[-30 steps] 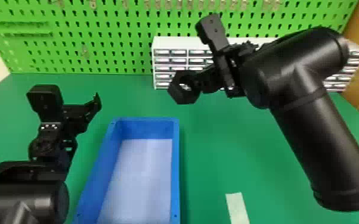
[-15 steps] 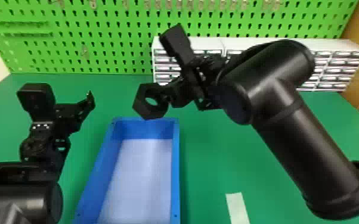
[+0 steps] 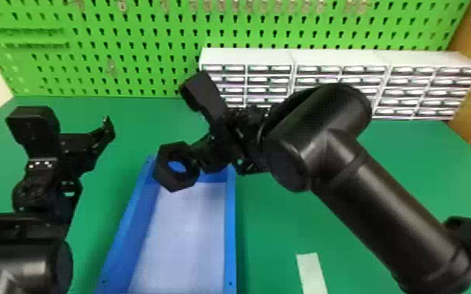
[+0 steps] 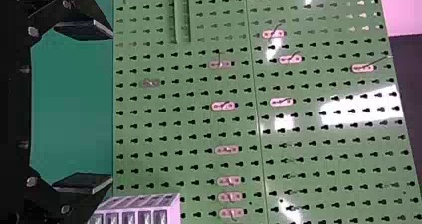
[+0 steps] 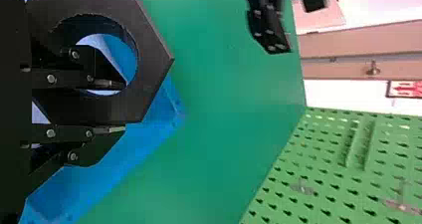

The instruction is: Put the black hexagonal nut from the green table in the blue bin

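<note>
Nut point(image 3: 166, 178) is hanging above the far end of the blue bin point(image 3: 229, 223), hole facing the head camera, its axis slanting down binward; right tool point(image 3: 193, 159) is clamping its wall, left tool point(image 3: 105, 133) is hovering left of the bin, fingers apart

Black hexagonal nut point(image 3: 172, 181) moved left, now over far end of blue bin point(image 3: 230, 234); left arm point(image 3: 19, 258) shifted outward.

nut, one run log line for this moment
right tool: shut on nut | nut: over bin, one finger through its hole | left tool: open, empty | release: not yet
</note>
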Action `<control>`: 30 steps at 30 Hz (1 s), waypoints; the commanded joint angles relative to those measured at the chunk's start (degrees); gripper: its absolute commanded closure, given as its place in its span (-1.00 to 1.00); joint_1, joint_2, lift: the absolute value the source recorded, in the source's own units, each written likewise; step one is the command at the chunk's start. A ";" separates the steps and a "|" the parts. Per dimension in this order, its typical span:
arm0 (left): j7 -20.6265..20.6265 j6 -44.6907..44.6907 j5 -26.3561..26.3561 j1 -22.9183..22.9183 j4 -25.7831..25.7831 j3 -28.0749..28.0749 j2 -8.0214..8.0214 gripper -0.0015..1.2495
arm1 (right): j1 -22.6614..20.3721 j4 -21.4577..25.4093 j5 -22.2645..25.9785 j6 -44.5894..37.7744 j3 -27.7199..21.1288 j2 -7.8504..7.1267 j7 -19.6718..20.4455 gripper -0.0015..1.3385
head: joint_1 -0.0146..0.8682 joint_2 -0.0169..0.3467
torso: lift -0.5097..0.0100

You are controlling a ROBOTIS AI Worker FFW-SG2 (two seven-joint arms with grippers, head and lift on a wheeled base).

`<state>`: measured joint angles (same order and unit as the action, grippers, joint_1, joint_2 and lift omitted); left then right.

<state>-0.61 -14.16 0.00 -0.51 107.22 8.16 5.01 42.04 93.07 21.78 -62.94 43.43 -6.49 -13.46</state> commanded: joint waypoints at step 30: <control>0.08 -0.43 -0.17 -0.02 0.97 -0.25 0.00 -0.60 | -0.47 -9.49 3.71 7.04 12.03 -1.16 5.02 0.58 | 0.59 -0.63 | 0.59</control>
<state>-0.53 -14.49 -0.26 -0.56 108.19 8.01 5.01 41.55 83.89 25.44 -55.90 55.24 -7.61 -8.53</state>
